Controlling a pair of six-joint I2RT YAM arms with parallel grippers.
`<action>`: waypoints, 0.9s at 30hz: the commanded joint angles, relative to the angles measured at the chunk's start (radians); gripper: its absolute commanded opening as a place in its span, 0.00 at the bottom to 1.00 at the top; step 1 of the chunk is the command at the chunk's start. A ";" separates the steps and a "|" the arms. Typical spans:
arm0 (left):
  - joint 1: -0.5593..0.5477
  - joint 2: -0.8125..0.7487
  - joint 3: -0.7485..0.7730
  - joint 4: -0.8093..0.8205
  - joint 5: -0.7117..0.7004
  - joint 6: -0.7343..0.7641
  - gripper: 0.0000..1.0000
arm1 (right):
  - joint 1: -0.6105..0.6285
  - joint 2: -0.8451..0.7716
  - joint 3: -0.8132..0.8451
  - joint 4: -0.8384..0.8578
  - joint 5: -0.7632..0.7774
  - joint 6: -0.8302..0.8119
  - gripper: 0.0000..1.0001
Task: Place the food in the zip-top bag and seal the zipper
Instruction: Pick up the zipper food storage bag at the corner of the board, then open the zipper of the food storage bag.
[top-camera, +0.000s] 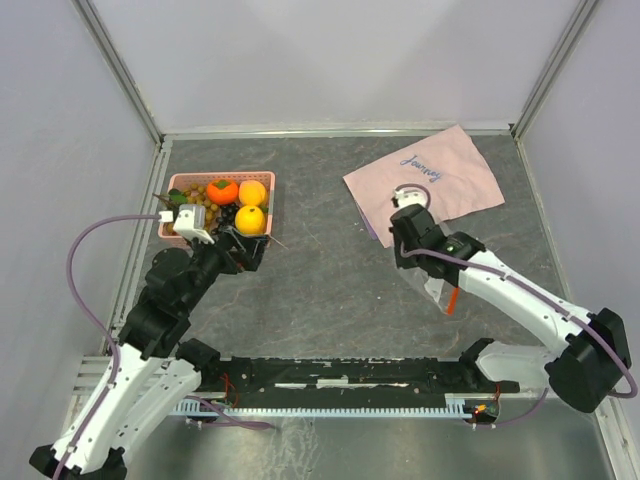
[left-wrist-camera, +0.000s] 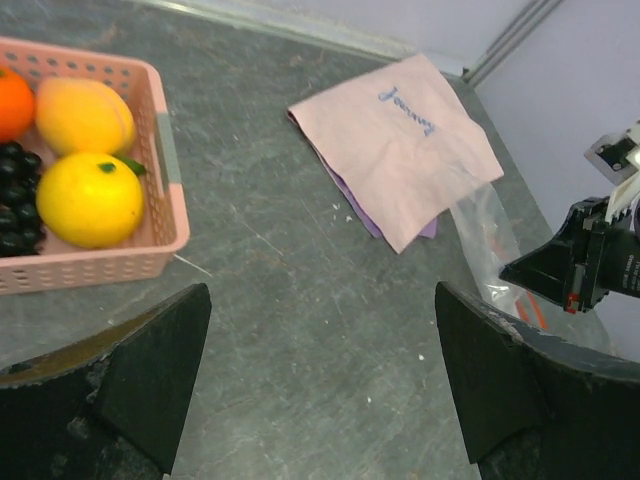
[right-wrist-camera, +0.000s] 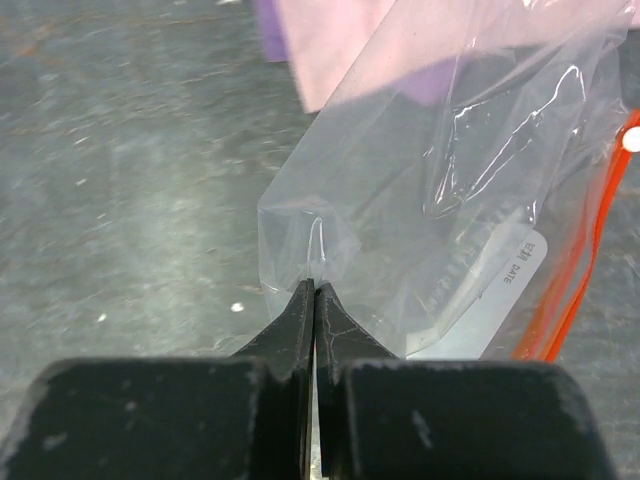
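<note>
The clear zip-top bag (right-wrist-camera: 450, 200) hangs from my right gripper beside the pink cloth; its orange-red zipper (right-wrist-camera: 585, 250) runs along its right edge. My right gripper (right-wrist-camera: 315, 288) is shut, pinching the bag's near-left corner. In the top view the right gripper (top-camera: 402, 240) is at the cloth's near edge, with the bag (top-camera: 437, 290) trailing under the arm. The food sits in the pink basket (top-camera: 175, 182): lemon (top-camera: 250, 220), peach (top-camera: 253, 192), persimmon (top-camera: 222, 190), grapes (top-camera: 228, 212), berry cluster (top-camera: 195, 195). My left gripper (left-wrist-camera: 325, 370) is open and empty, above bare table just right of the basket.
The pink cloth with writing (top-camera: 450, 180) lies at the back right, a purple layer showing under it. The basket's wall (left-wrist-camera: 165, 170) stands close to my left gripper's left side. Metal frame posts and walls bound the table.
</note>
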 joint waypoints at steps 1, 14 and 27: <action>-0.002 0.056 -0.045 0.086 0.098 -0.128 0.98 | 0.143 0.006 0.057 0.090 0.037 -0.054 0.02; -0.002 0.220 -0.200 0.274 0.265 -0.310 0.95 | 0.515 0.184 0.091 0.348 0.066 -0.150 0.02; -0.003 0.374 -0.280 0.412 0.306 -0.346 0.88 | 0.607 0.306 0.108 0.483 -0.007 -0.175 0.02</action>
